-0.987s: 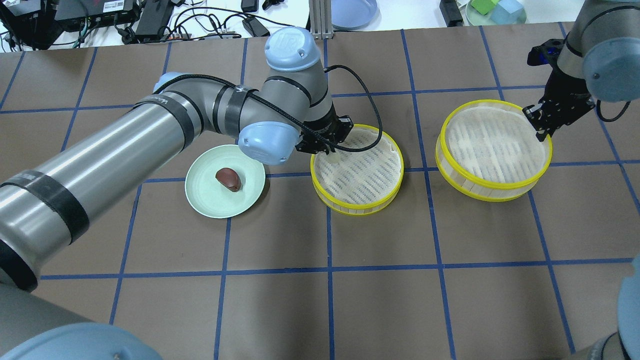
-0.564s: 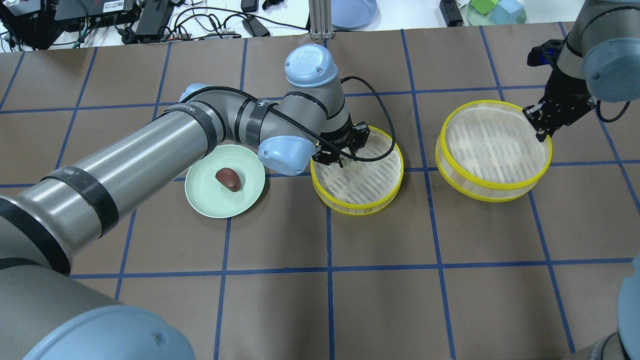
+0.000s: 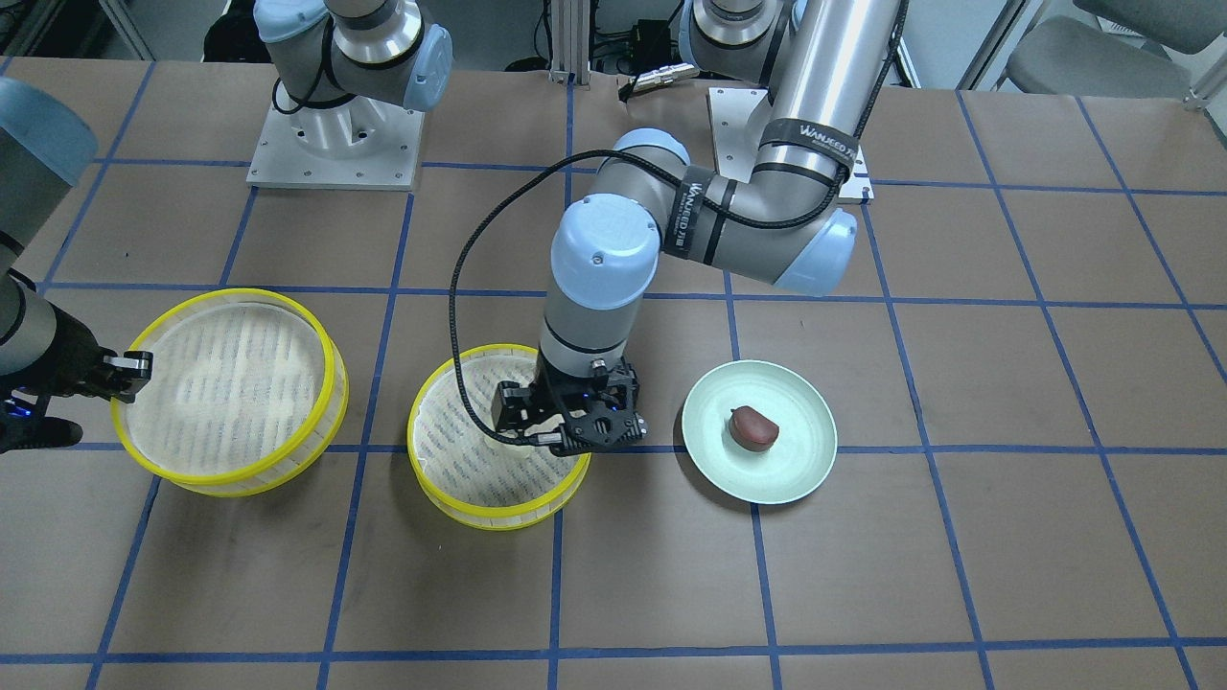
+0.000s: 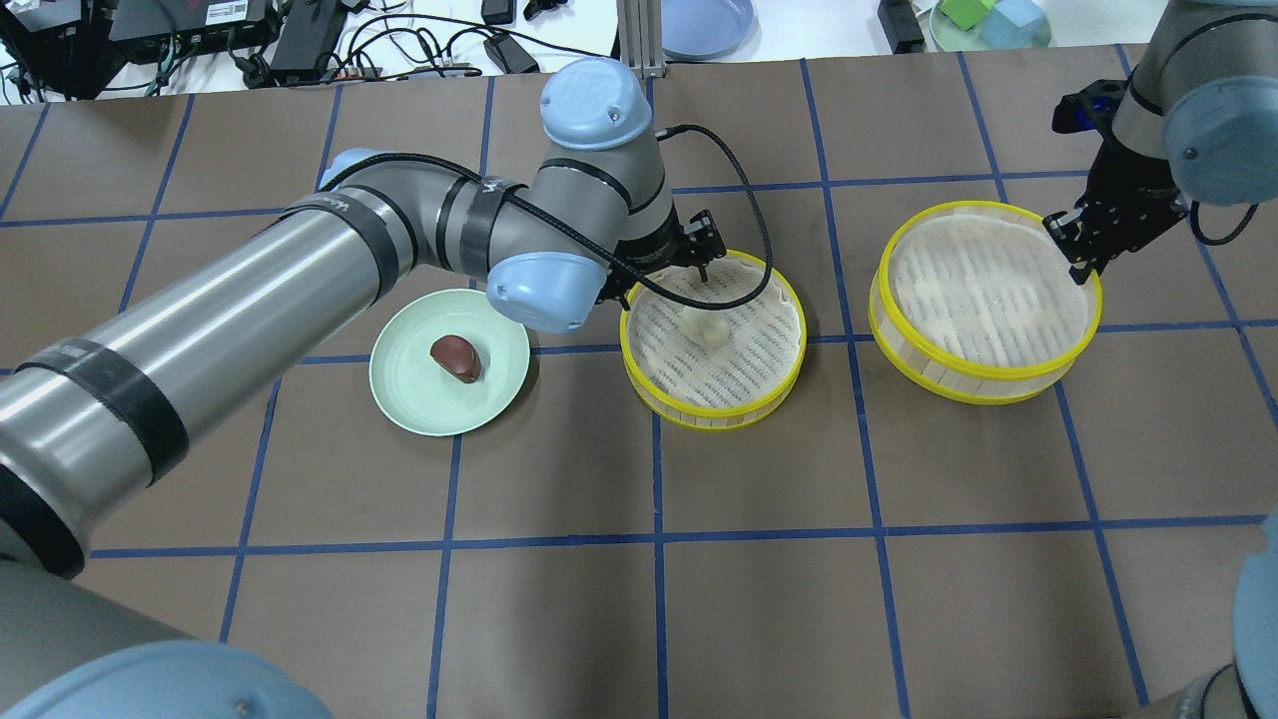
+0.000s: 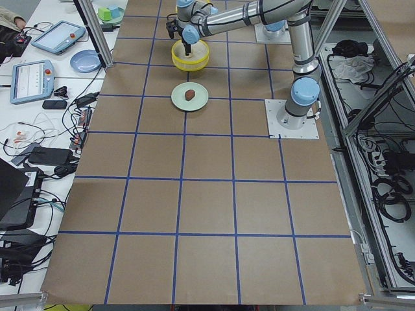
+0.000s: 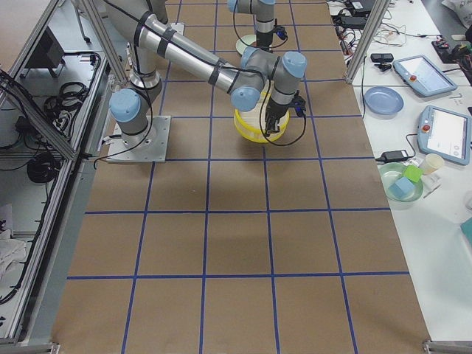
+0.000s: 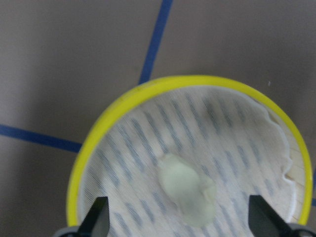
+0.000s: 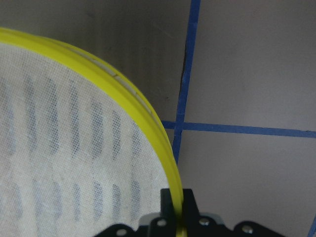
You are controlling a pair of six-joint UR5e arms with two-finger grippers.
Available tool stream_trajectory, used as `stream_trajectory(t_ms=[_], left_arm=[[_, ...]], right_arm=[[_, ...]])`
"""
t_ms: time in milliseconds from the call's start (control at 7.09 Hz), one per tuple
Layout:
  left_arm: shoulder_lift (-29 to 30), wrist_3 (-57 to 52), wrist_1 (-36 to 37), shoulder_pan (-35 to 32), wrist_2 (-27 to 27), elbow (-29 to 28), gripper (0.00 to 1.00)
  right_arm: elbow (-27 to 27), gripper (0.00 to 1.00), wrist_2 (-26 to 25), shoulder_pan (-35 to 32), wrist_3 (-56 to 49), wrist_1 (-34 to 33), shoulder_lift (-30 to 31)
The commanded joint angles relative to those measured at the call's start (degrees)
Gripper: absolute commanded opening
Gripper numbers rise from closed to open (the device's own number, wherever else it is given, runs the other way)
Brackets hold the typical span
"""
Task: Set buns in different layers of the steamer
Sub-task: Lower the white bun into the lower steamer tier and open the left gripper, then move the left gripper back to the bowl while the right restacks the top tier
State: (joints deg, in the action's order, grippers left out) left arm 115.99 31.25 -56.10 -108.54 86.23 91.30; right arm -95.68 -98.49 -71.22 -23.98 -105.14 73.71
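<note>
Cream bun [image 4: 705, 328] lay loose on the mesh of the middle tray [image 4: 791, 300], under the left gripper [image 7: 180, 219], its fingers spread wide. Brown bun [image 4: 455, 358] sat on the plate [image 4: 409, 411]. Right gripper [image 8: 177, 217] pinched the rim of the other tray [image 4: 983, 391]. First placing looked done; next, that tray likely needed stacking squarely on top.

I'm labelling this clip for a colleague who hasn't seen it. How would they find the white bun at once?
On the brown table, find the yellow-rimmed steamer tray next to the green plate. The cream-white bun lies alone on its mesh floor. The only other bun is dark brown and sits on the plate; the second tray holds nothing.
</note>
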Motion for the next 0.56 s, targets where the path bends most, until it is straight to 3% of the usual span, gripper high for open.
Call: stream_trajectory(t_ms=[0, 141, 423], left_arm=[[-3.47, -16.14, -7.23, 9.09, 4.12, 1.24, 1.00], [-4.44, -24.23, -7.61, 14.88, 3.86, 4.73, 1.00], [-4.63, -32.46, -7.44, 22.39, 3.33, 9.41, 1.00]], right_arm=[[0.23, 0.00, 0.31, -1.02, 0.77, 0.55, 0.64], [0.76, 0.00, 0.49, -3.20, 2.43, 0.47, 0.73], [1.20, 0.00, 0.66, -14.06, 15.65, -0.50, 0.73]])
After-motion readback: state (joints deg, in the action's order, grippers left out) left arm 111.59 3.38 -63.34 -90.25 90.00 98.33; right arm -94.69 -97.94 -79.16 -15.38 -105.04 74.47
